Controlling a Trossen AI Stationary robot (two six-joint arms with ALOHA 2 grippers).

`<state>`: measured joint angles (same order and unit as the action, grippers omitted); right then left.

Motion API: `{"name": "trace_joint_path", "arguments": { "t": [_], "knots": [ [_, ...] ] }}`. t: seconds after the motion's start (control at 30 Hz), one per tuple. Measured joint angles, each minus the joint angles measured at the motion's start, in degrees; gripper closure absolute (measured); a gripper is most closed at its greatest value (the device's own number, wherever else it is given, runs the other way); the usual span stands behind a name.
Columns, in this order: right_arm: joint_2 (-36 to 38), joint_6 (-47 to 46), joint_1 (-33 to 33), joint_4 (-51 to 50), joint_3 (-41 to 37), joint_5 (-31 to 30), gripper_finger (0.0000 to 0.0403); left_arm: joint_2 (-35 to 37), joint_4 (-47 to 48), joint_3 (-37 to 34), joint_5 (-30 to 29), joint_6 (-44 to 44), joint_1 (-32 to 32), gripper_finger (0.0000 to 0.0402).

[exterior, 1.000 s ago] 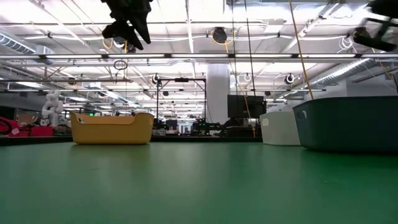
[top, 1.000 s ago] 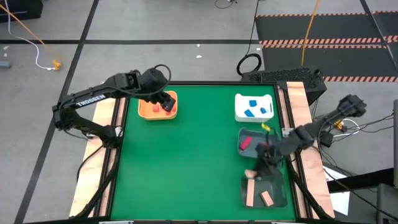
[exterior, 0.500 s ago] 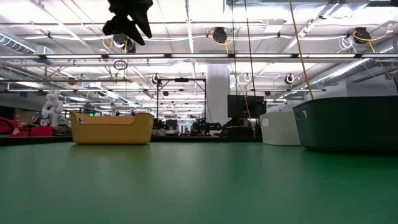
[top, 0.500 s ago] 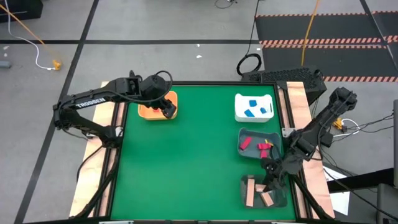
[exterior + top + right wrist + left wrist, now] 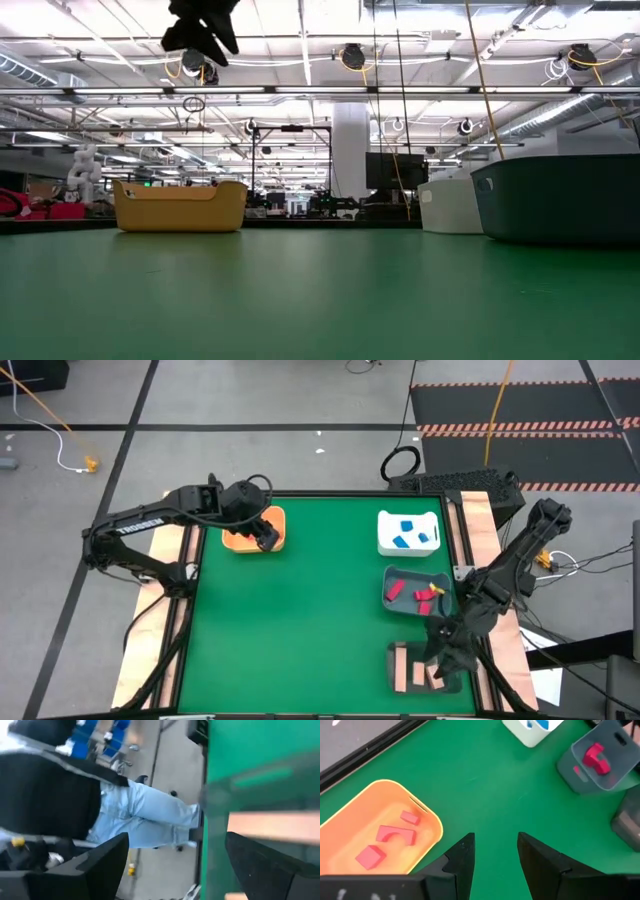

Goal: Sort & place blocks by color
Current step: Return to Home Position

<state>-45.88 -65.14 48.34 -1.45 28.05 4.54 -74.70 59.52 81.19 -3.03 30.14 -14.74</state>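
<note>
**Left gripper** (image 5: 265, 538): hangs high above the table (image 5: 300, 630), over the edge of the orange tray (image 5: 234, 541) that faces the table's middle. Its fingers (image 5: 466, 851) stand apart, with only bare green between them. Three pink blocks (image 5: 394, 834) lie in the orange tray, off to one side of the fingers and untouched.

**Right gripper** (image 5: 441, 657): over the dark tray (image 5: 395, 647) at the table's right edge. Its fingers (image 5: 107, 862) are spread wide and hold nothing. Tan blocks (image 5: 402, 668) lie in the dark tray beneath it. One tan bar (image 5: 270, 827) shows past a finger, outside the gap.

**Other trays:** red blocks (image 5: 396, 590) lie in the grey tray (image 5: 405, 606), and blue blocks (image 5: 404, 541) in the white tray (image 5: 385, 520).

**Beyond the table edge:** a person in jeans (image 5: 150, 812).
</note>
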Motion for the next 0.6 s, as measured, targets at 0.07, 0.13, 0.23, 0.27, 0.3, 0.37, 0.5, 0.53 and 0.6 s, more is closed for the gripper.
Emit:
{"name": "trace_joint_path", "arguments": {
  "t": [0.07, 0.13, 0.23, 0.27, 0.3, 0.37, 0.5, 0.53, 0.6],
  "knots": [
    [1.5, 5.6, -0.3, -0.2, 0.0, -0.4, 0.0082, 1.4, 1.2, 0.0, 0.0, -0.2, 0.0, 0.0252],
    [2.9, 9.1, -0.4, -0.5, 0.0, -4.0, 0.0083, 2.4, 1.9, 0.0, -0.2, -0.2, 0.0, 0.0252],
    [4.5, 16.0, -0.5, -0.8, 0.0, -12.8, 0.0083, 5.2, 1.9, -0.4, -2.5, 0.0, 0.4, 0.0252],
    [5.1, 18.3, -0.5, -0.9, 0.0, -15.8, 0.0083, 6.3, 1.5, -0.6, -3.8, 0.4, 0.6, 0.0252],
    [5.5, 20.2, -0.5, -1.1, 0.0, -18.3, 0.0083, 7.4, 1.0, -0.9, -5.1, 0.9, 0.9, 0.0252],
    [6.2, 23.4, -0.7, -0.9, 0.0, -22.2, 0.0083, 9.8, 1.0, -1.9, -7.6, 1.5, 1.2, 0.0252],
    [7.4, 25.8, -1.4, -0.5, 0.0, -25.3, 0.0083, 14.7, 0.4, -3.9, -9.4, 2.0, 1.8, 0.0252],
    [7.5, 25.9, -1.8, -0.4, 0.0, -25.4, 0.0083, 16.0, 0.2, -4.4, -9.6, 2.0, 1.8, 0.0252],
    [7.6, 26.7, -2.3, -0.1, 0.0, -25.5, 0.0083, 18.5, -0.2, -5.8, -10.2, 2.0, 1.9, 0.0252]
  ]
}}
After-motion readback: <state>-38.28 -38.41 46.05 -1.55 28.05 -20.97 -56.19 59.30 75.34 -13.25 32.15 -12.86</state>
